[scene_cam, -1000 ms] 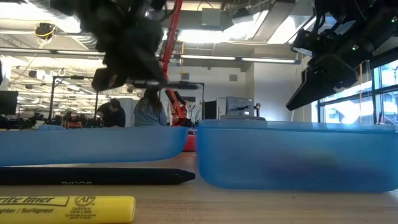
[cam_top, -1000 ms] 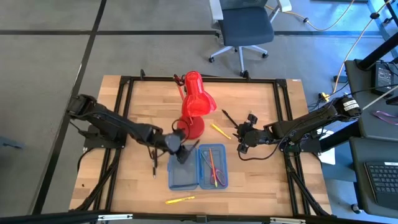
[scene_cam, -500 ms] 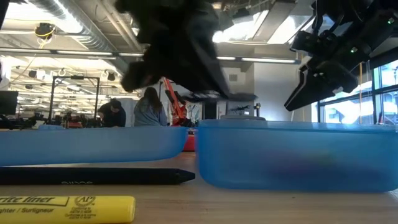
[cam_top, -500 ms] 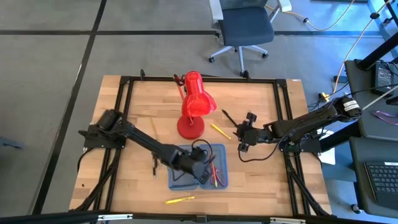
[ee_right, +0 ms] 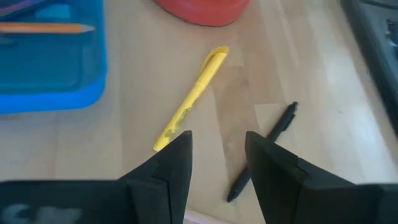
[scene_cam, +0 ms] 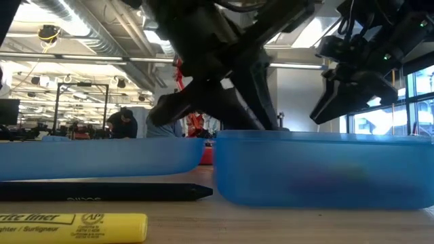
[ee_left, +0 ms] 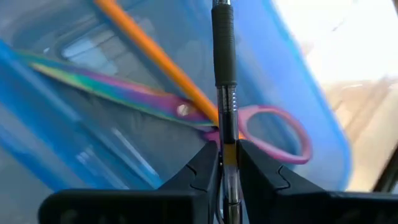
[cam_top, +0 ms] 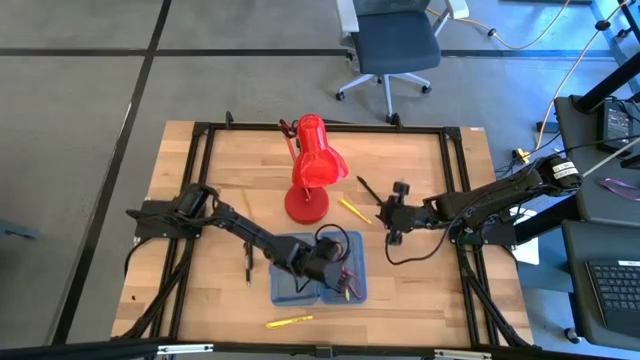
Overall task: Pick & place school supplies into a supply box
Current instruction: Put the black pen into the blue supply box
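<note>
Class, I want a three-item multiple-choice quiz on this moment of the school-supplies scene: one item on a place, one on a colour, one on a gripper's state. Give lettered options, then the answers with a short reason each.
1. Where is the left gripper?
A. Over the supply box
B. Beside the office chair
C. At the table's far edge

2. What colour is the desk lamp?
A. Green
B. Red
C. White

3. What is the left gripper doing?
A. Open and empty
B. Shut on scissors
C. Shut on a black pen

Answers:
1 A: in the high view the left gripper is above the supply box.
2 B: the desk lamp is plainly red.
3 C: the left wrist view shows the fingers clamped on the black pen, above the scissors.
</note>
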### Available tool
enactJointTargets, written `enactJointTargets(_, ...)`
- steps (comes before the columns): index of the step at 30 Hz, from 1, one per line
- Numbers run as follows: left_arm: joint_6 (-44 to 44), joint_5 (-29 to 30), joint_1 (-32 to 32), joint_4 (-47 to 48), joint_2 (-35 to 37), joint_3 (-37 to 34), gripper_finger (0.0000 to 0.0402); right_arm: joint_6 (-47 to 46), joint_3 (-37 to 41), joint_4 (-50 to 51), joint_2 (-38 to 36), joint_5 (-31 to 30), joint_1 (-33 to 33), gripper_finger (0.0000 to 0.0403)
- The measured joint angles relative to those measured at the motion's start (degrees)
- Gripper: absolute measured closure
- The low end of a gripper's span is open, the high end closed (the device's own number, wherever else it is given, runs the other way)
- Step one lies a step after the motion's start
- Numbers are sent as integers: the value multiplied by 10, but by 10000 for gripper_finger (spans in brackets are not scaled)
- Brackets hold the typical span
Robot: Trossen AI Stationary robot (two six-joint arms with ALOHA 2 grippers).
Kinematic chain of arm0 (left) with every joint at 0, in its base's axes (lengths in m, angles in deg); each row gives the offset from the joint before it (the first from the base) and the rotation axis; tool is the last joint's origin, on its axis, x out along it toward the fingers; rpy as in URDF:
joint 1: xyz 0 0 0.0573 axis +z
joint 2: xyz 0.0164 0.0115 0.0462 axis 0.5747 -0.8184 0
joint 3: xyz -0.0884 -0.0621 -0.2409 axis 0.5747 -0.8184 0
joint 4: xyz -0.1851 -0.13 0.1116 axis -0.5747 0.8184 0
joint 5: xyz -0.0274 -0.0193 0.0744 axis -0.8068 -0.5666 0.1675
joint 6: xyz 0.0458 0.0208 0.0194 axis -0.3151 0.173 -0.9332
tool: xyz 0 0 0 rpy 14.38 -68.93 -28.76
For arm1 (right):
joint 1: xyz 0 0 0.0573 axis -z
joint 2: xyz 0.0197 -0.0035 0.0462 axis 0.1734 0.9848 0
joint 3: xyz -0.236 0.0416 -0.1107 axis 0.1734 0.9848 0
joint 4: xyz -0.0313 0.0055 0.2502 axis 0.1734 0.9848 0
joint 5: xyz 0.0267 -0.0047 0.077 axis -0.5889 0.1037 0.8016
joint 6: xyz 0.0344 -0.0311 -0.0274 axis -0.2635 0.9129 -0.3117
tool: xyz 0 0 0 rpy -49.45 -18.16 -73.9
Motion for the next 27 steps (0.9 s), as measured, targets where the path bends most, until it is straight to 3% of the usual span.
enactJointTargets(10,11,21,2,-2,0,-2,330,1,0,21,0,56,0,250)
enactJointTargets(21,-13,6,17,7,23,-2,270,0,0,30,0,59,0,250)
enactJointTargets(27,25,66,6,132,88,-1,257,-1,0,33,0,59,0,250)
